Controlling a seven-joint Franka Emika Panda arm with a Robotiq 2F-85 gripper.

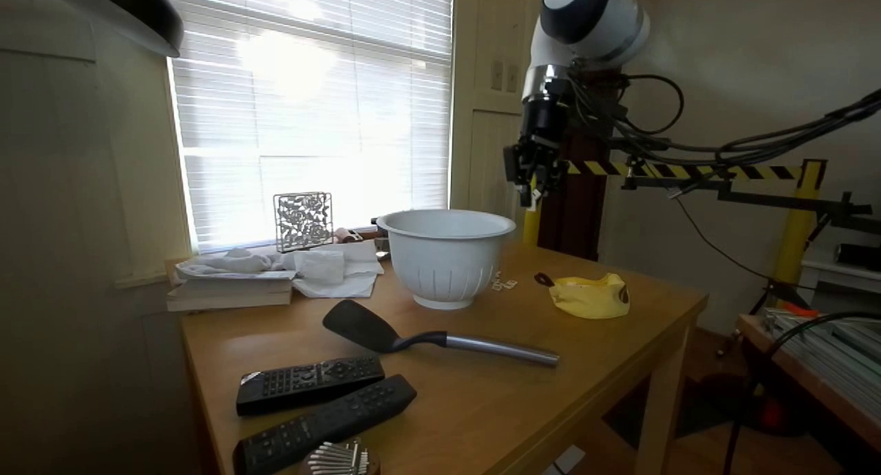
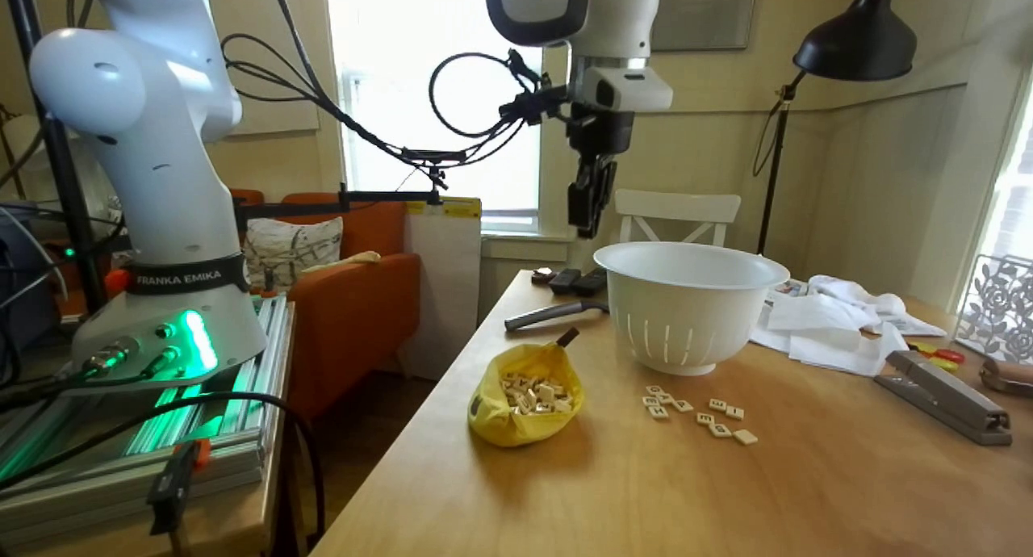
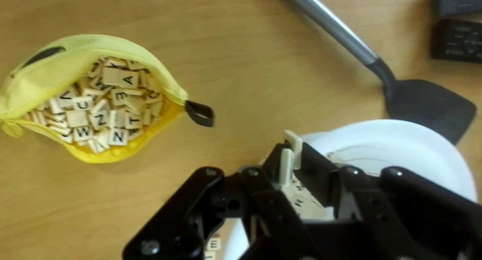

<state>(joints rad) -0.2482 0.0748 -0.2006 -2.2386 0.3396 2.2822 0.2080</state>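
Cream tiles, 2, pinched in gripper; white colander below

In an exterior view: letter tiles in zip pouch | colander right of pouch | stapler right of colander

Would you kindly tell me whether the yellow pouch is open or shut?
The yellow pouch is open: the wrist view shows its edges spread apart, with letter tiles visible inside.
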